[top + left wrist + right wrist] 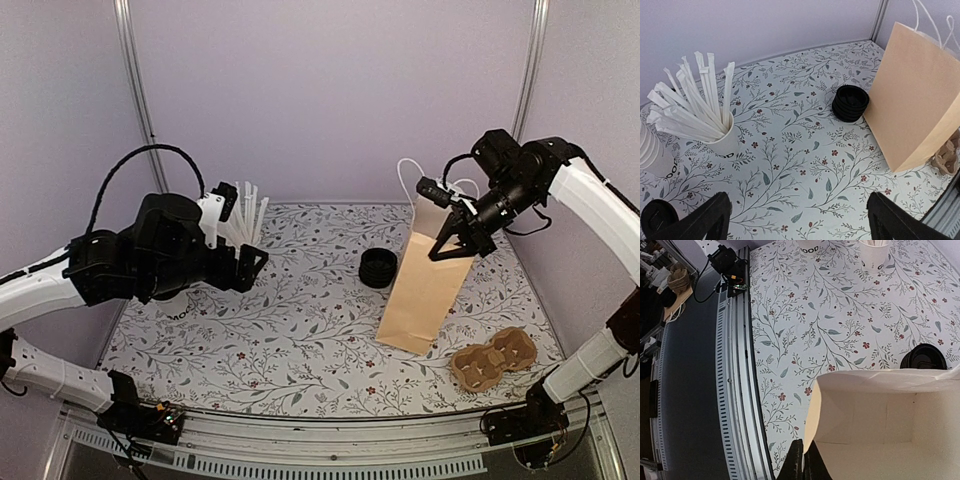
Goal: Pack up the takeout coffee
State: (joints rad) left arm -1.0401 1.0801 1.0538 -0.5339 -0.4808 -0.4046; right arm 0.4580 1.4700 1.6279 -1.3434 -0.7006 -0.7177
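One lidded coffee [657, 217] sits on the counter [805, 165], low in the corner of my left wrist view, with only its black lid showing. My left fingers [705, 220] are spread wide and empty well above it and off to one side, not yet lined up to take it. My right fingers [796, 462] are pinched on the rim of the paper bag [425, 290], holding it upright and open, I judge, to receive the cup.
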